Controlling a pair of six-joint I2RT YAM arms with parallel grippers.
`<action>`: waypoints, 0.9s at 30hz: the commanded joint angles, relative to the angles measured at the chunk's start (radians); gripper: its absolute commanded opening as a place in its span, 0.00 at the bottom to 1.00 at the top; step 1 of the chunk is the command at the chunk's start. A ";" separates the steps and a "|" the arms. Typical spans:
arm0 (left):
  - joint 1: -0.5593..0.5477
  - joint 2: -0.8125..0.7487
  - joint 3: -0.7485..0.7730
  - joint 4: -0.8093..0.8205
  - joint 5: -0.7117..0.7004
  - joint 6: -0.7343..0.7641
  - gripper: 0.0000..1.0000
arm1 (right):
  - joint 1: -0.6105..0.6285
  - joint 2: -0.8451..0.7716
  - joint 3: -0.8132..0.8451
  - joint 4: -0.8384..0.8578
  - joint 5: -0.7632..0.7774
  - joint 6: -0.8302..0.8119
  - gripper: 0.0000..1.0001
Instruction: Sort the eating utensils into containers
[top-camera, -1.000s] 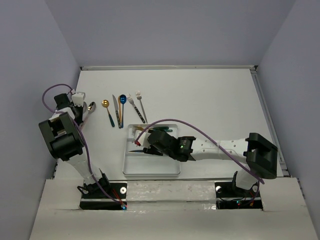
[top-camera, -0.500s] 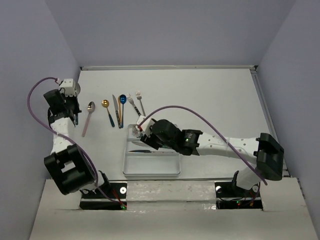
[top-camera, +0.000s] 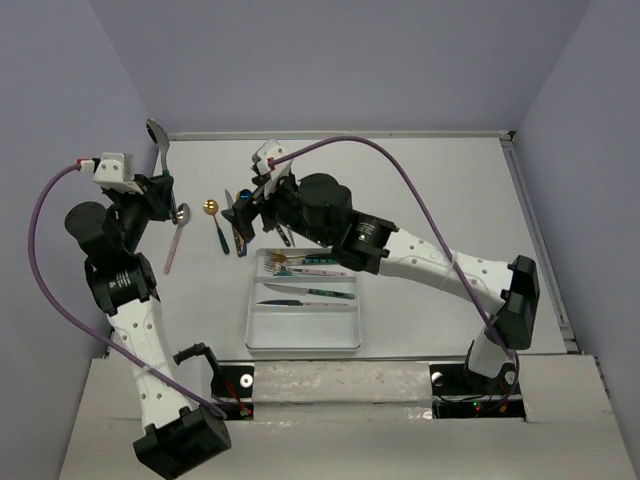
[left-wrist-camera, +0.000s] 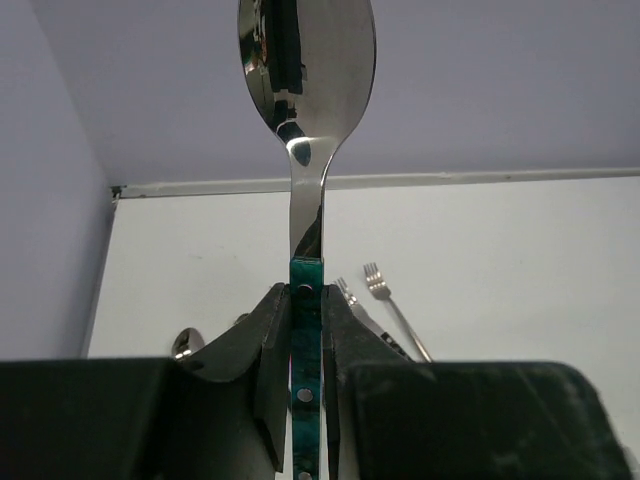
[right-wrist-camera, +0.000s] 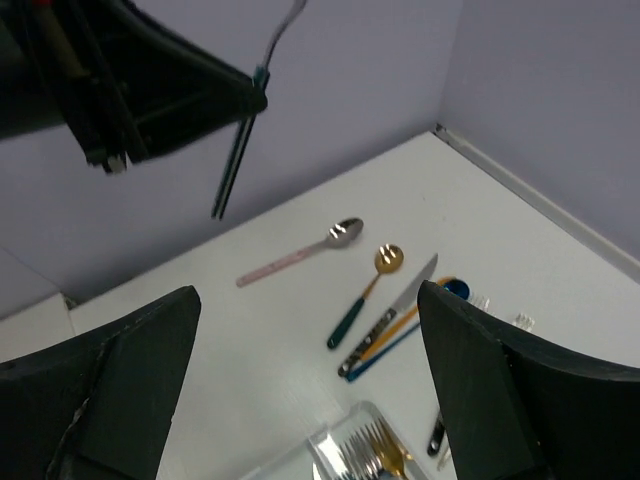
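Observation:
My left gripper (top-camera: 163, 181) is raised above the table's left side, shut on the teal handle (left-wrist-camera: 304, 340) of a silver-headed spoon (top-camera: 158, 135) that points up; its bowl (left-wrist-camera: 305, 60) fills the top of the left wrist view. My right gripper (top-camera: 245, 211) is wide open and empty, hovering over loose utensils: a pink-handled spoon (right-wrist-camera: 300, 255), a gold spoon with a teal handle (right-wrist-camera: 365, 295), a knife (right-wrist-camera: 395, 315) and a blue spoon (right-wrist-camera: 455, 290). The white tray (top-camera: 300, 345) holds forks (top-camera: 300, 262) in its far compartment and knives (top-camera: 305, 293) in the middle one.
Two silver forks (left-wrist-camera: 385, 295) lie beyond the tray, partly hidden under the right arm in the top view. The right arm's purple cable (top-camera: 400, 190) arcs over the table. Walls close the table at the back and both sides.
The left arm has lifted the teal-handled spoon up off the table. The right gripper has left the tray, where it put down a utensil, and moved back and left over the loose utensils.

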 joint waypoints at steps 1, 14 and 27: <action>-0.004 -0.064 0.000 0.046 0.131 -0.156 0.00 | 0.006 0.141 0.193 0.063 -0.065 0.041 0.93; -0.004 -0.166 -0.102 0.227 0.163 -0.388 0.00 | 0.006 0.247 0.278 0.094 -0.174 0.068 0.72; -0.003 -0.179 -0.125 0.250 0.148 -0.391 0.00 | 0.006 0.358 0.390 0.089 -0.251 0.117 0.64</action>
